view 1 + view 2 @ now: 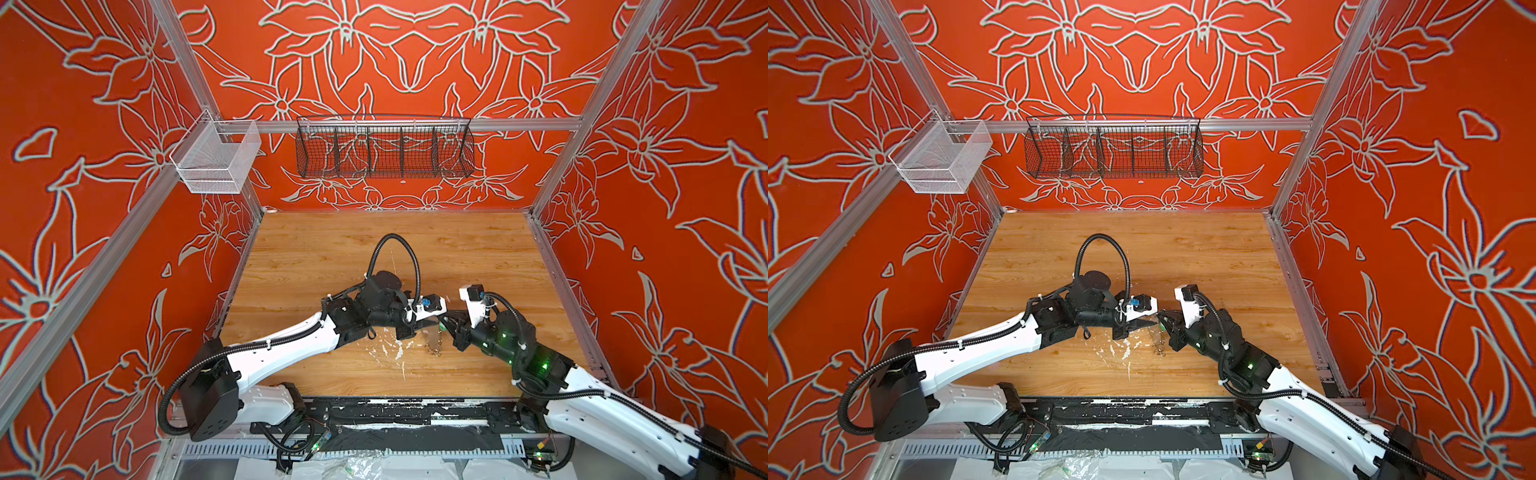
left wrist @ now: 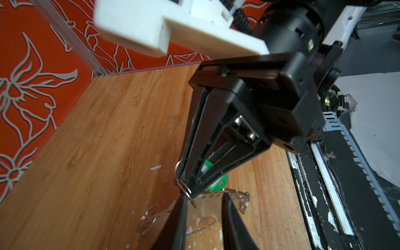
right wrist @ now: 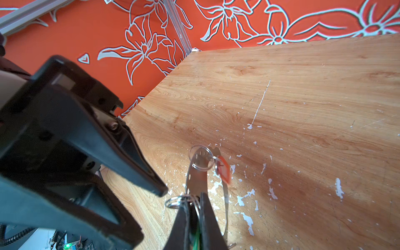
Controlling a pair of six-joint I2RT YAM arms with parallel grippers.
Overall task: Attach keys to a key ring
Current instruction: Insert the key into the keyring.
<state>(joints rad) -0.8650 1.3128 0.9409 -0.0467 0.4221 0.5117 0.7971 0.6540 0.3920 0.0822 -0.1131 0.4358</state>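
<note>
Two grippers met nearly tip to tip. The right gripper (image 3: 194, 198) was clamped on the rim of the flat grey oval metal key ring (image 3: 195, 177), holding it up, probably so its rings hung free, with the bright green plastic-tagged key (image 2: 219, 184) pinched in the same jaws. The left gripper (image 2: 204, 198) stood parted and empty just beside, seemingly poised to help. Of two keys, the orange-red tagged key (image 3: 224, 172) dangled from the ring's far end, apparently attached. The one key ring carried at least three small wire split rings (image 3: 203, 169), above the paint-flecked wooden tabletop (image 3: 303, 97).
</note>
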